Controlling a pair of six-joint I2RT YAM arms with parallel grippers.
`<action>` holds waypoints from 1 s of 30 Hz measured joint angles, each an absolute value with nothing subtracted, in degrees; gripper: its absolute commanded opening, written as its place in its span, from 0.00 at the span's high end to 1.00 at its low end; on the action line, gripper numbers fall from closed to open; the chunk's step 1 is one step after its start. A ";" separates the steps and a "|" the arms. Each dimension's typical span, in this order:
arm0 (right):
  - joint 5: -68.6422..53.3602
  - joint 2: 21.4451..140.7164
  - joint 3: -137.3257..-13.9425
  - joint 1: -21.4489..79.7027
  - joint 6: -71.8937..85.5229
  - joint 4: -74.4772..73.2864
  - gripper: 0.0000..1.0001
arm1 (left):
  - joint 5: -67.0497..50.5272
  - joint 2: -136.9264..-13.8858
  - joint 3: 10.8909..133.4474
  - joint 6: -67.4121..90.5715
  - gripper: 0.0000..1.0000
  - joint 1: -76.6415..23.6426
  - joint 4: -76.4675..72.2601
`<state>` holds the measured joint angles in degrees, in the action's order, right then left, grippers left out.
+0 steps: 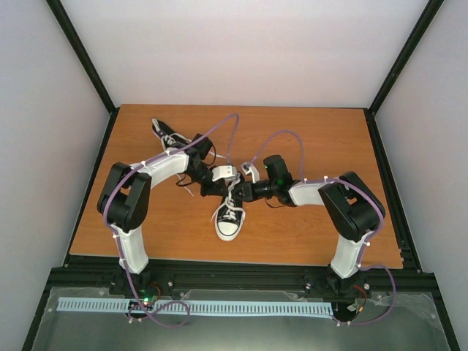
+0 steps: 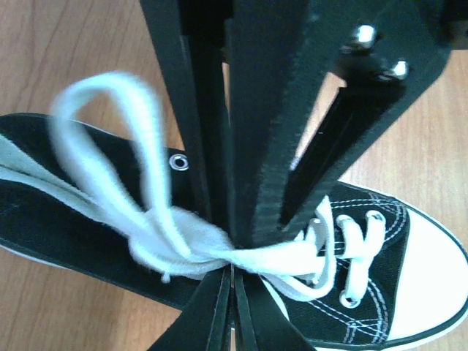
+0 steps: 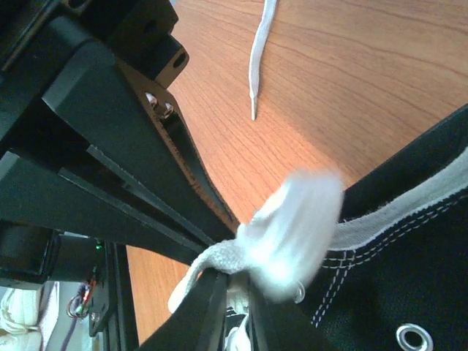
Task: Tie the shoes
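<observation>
The near shoe point(image 1: 229, 221) lies at the middle of the table point(image 1: 307, 139), toe toward the bottom of the top view. The far shoe point(image 1: 165, 134) sits in the upper left, close beside the left arm.

The left pincer point(image 2: 234, 256) is closed tight on the lace point(image 2: 292, 256), right at the half-formed knot point(image 2: 183, 245) over the tongue. A loop point(image 2: 110, 124) stands up to the left of it. The right pincer point(image 3: 235, 272) is also nearly closed, pinching a blurred bunch of lace at the shoe's collar.

The main risk is the loop. It is slack and nothing holds its base except the pincers' grip and the loose knot, so a pull in the wrong direction would likely draw it straight through and undo the bow.

The two pincers also work very close together, so their fingers may collide or trap each other's strand. The shoe is light and nothing pins it down, so a hard tug could lift or drag it rather than tighten the knot. A loose lace end point(image 3: 259, 51) lies on the table in the upper middle of the right wrist view and could snag.
</observation>
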<state>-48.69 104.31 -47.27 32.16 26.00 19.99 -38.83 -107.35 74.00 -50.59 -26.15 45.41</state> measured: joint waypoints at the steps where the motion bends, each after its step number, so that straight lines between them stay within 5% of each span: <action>1: -48.66 104.31 -47.27 32.16 25.98 20.01 0.96 | -39.22 -107.35 74.00 -50.59 0.94 -26.11 45.71; 9: -47.99 104.27 -47.27 32.01 24.21 17.91 0.97 | -42.09 -107.46 74.52 -50.61 0.90 -26.06 48.18; 20: -47.24 101.93 -47.37 31.79 19.35 11.73 0.97 | -44.07 -107.44 77.91 -50.59 0.64 -22.79 51.92; 30: -48.71 102.17 -52.23 32.49 14.76 6.26 0.97 | -45.08 -112.64 86.15 -39.20 0.57 -22.50 47.42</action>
